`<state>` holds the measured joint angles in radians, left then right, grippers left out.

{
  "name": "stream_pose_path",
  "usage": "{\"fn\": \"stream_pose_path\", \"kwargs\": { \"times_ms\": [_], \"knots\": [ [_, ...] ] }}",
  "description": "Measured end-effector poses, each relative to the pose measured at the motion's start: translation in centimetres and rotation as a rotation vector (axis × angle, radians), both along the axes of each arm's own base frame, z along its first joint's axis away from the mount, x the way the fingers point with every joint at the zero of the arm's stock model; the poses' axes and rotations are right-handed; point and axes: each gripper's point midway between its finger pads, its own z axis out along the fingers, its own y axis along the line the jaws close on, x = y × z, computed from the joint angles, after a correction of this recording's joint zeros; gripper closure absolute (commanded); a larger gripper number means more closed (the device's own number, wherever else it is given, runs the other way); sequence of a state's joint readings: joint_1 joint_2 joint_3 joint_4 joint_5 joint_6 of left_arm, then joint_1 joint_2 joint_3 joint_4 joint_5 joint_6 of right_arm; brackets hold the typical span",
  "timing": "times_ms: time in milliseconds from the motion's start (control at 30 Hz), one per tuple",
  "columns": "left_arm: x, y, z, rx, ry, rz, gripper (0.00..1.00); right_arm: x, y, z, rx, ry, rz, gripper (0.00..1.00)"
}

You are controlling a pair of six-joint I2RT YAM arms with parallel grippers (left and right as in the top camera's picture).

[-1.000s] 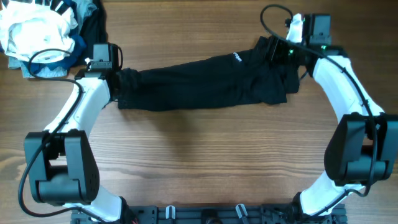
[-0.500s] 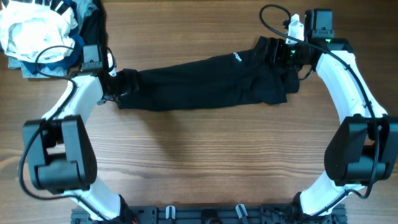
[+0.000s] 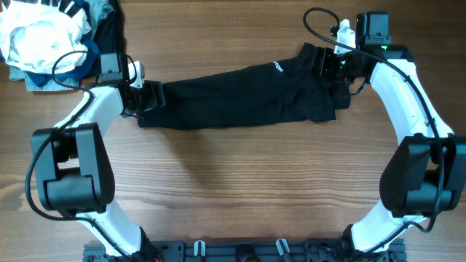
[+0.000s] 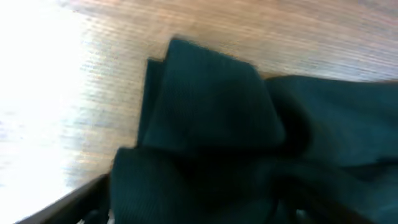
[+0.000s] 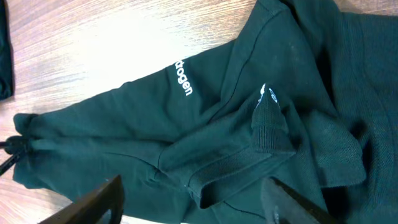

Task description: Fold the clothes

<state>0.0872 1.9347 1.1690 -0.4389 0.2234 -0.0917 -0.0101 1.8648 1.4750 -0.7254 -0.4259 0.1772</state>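
Observation:
The clothes [image 3: 240, 94], a black shirt-like garment, lie stretched left to right across the far half of the table. White lettering [image 3: 277, 67] shows near the right end, and in the right wrist view [image 5: 184, 78]. My left gripper [image 3: 143, 95] sits low at the garment's bunched left end. In the left wrist view dark fabric [image 4: 211, 118] fills the space between its spread fingers [image 4: 196, 208]. My right gripper [image 3: 329, 64] hovers over the crumpled right end with its fingers [image 5: 196, 199] wide apart and empty above a ribbed cuff [image 5: 270, 124].
A pile of white and blue clothes [image 3: 40, 40] with a black piece [image 3: 109, 22] lies at the far left corner. A cable [image 3: 320, 22] loops off the right wrist. Bare wooden table [image 3: 240, 182] lies in front of the garment.
My left wrist has swung back and turned toward the garment's left end. My right wrist has shifted slightly back. The garment has hardly moved.

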Motion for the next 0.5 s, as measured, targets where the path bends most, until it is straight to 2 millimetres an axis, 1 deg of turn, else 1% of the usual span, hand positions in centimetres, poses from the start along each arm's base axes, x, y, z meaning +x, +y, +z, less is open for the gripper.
{"fn": "stream_pose_path", "kwargs": {
  "times_ms": [33, 67, 167, 233, 367, 433, 500],
  "knots": [
    [0.2, -0.1, 0.0, -0.005, -0.001, 0.001, 0.56, 0.0, 0.0, 0.0, -0.001, -0.001, 0.002, 0.42],
    [0.3, -0.1, -0.2, -0.007, -0.001, -0.002, 0.67, 0.0, 0.0, 0.0, 0.000, 0.000, 0.000, 0.46],
    [0.5, -0.2, -0.5, -0.018, 0.001, -0.006, 0.85, -0.1, 0.0, 0.0, -0.001, 0.002, 0.003, 0.52],
    [0.4, -0.2, -0.7, -0.027, 0.006, -0.005, 0.96, -0.1, 0.0, -0.1, -0.002, 0.004, 0.005, 0.55],
    [-0.2, 0.3, -0.6, -0.051, 0.043, 0.022, 0.96, -0.2, 0.0, -0.1, -0.003, 0.006, 0.007, 0.55],
    [-1.6, 1.0, -0.5, -0.065, 0.122, 0.049, 0.96, -0.3, 0.1, -0.2, -0.004, 0.012, 0.009, 0.55],
    [-2.8, 2.2, -0.1, -0.069, 0.197, 0.082, 0.96, -0.6, 0.3, -0.4, -0.017, 0.026, 0.011, 0.55]
  ]
}}
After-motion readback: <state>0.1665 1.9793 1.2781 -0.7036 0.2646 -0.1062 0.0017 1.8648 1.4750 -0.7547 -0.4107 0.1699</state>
